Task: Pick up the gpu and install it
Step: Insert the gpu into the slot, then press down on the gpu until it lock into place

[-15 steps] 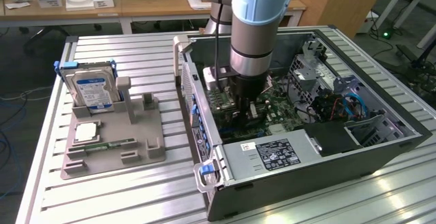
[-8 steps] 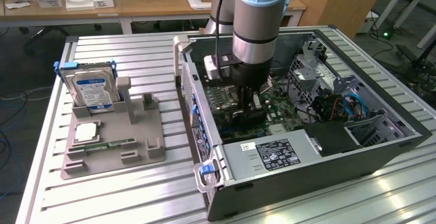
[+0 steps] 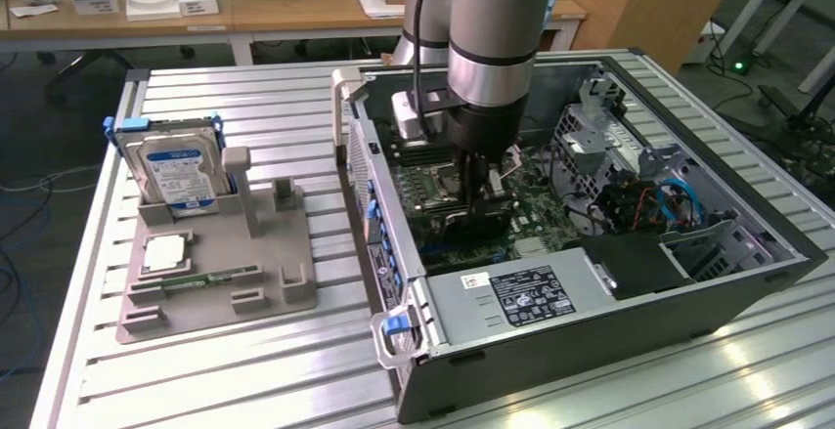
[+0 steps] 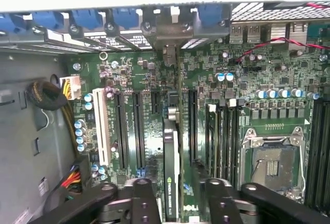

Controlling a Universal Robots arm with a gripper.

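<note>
The arm is down inside the open black computer case (image 3: 613, 282), which lies on its side on the ribbed aluminium table (image 3: 261, 370). In the wrist view the black two-fingered gripper (image 4: 172, 195) straddles the gpu (image 4: 170, 157), a thin card seen edge-on with a black cooler face and green board. The fingers (image 4: 142, 195) sit on either side of the card, closing on its upper edge. The card stands upright on the green motherboard (image 4: 258, 84), running toward the case's rear wall among the long black expansion slots (image 4: 136, 126); whether it is fully seated I cannot tell. At nine o'clock from the case in the exterior view, a grey plastic parts holder (image 3: 215, 273) carries a silver hard drive with a blue label (image 3: 176, 170) standing up, with a narrow green memory stick (image 3: 209, 279) lying flat at six o'clock from the drive.
</note>
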